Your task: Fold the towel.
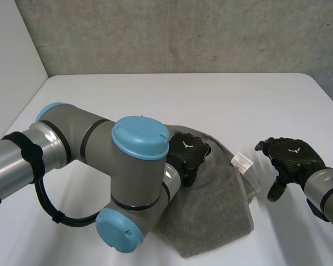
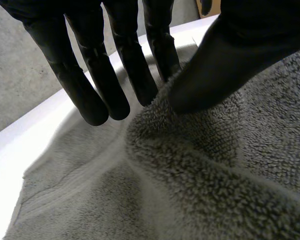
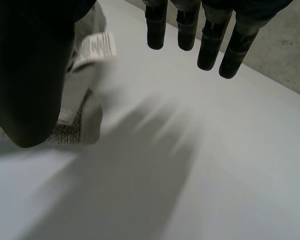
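Towel [image 1: 211,216] rumpled on bench [image 1: 155,94]. Left hand [image 2: 225,65] seems to pinch raised fold. Right hand [image 3: 210,47] spread, hovering beside label [image 1: 243,162] corner. Pinch firmly, have right take that corner, lift evenly.

One towel [image 1: 211,213] (one label [image 1: 243,162]), one table [image 1: 155,94], two hands [image 1: 188,155] [image 1: 291,158].

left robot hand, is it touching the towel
Touching. The left wrist view shows the left robot hand pinching a raised fold of the towel between its thumb and fingers.
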